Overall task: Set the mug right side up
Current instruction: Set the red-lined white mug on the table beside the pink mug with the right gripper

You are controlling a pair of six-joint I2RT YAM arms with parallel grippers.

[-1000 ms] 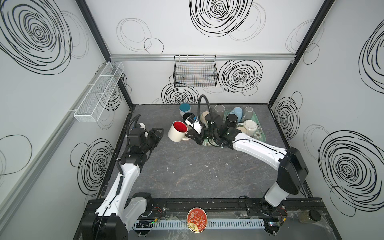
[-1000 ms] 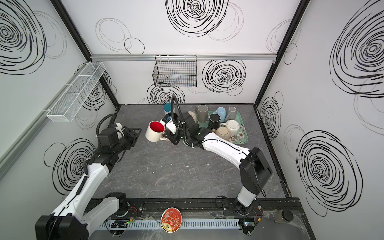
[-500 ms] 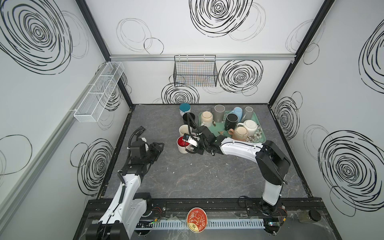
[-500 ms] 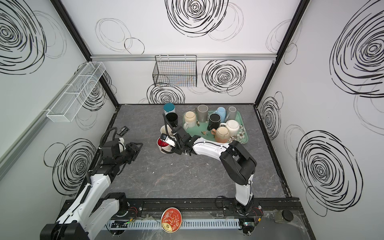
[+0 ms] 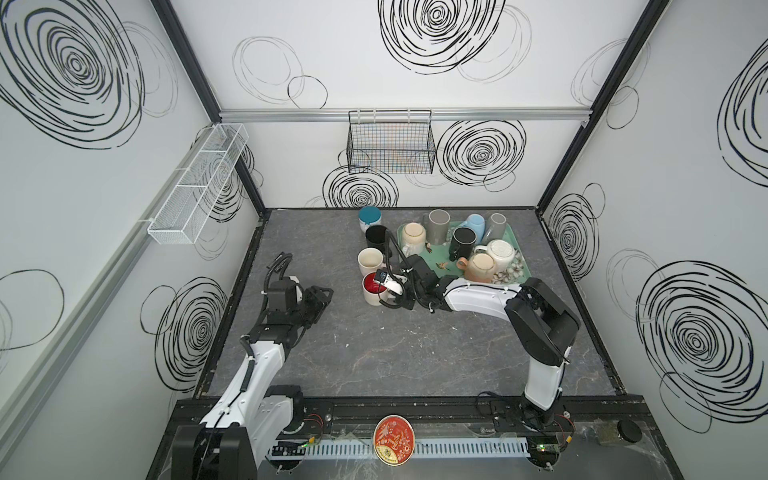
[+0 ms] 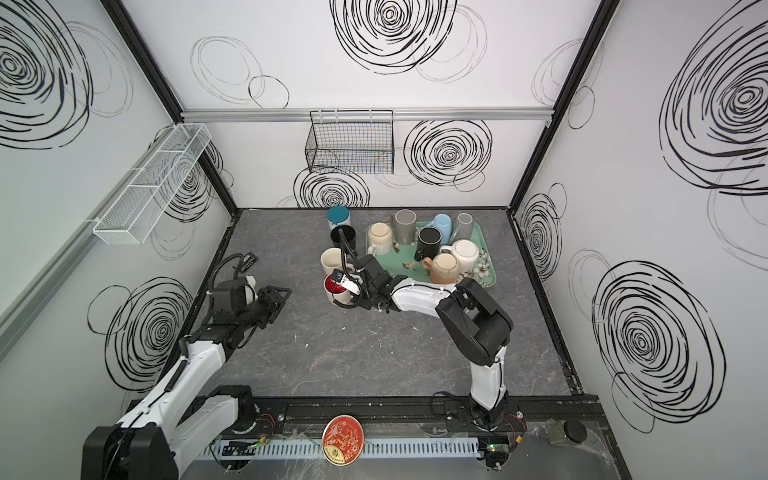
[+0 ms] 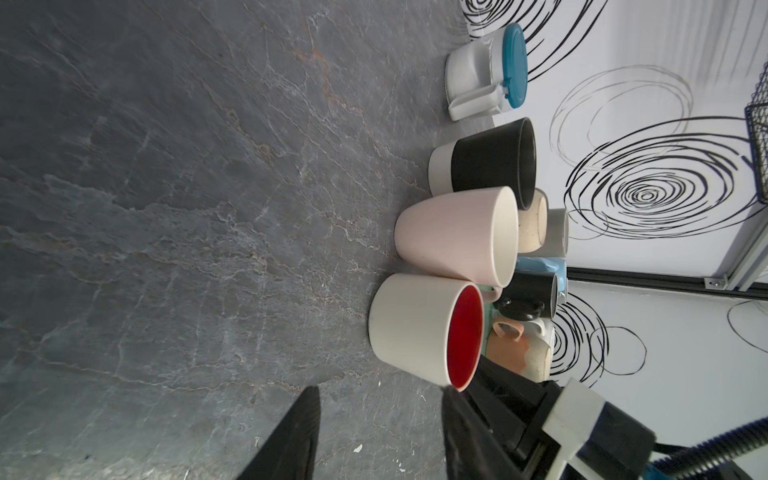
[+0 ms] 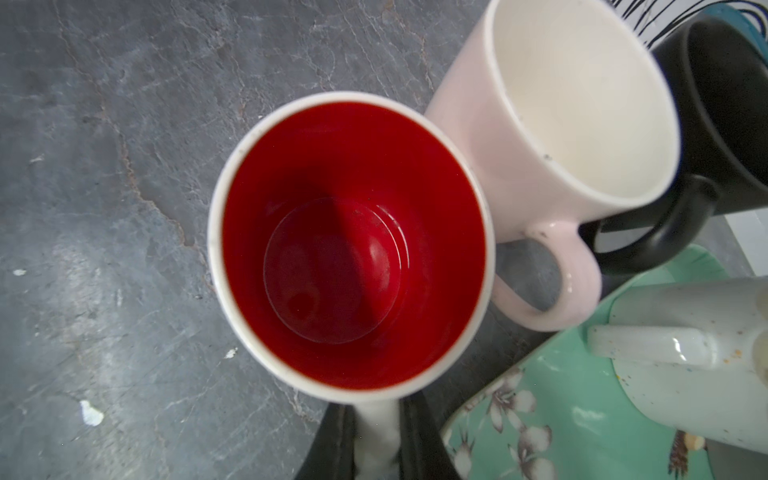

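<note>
Red-lined mug (image 5: 370,291) stood upright, handle clamped by right gripper (image 5: 385,300).
Four cups (image 5: 370,259) are counted beside the tray (image 5: 436,254), seven on it; left gripper (image 5: 323,302) is parted, empty.

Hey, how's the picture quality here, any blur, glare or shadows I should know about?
Right wrist view: a shadow falls across the inside of the red-lined mug, and the right gripper holding it is blurred. Left wrist view: the left gripper is a dark blur. In both top views: even light, frame posts leaning outward from the wide lens.
</note>
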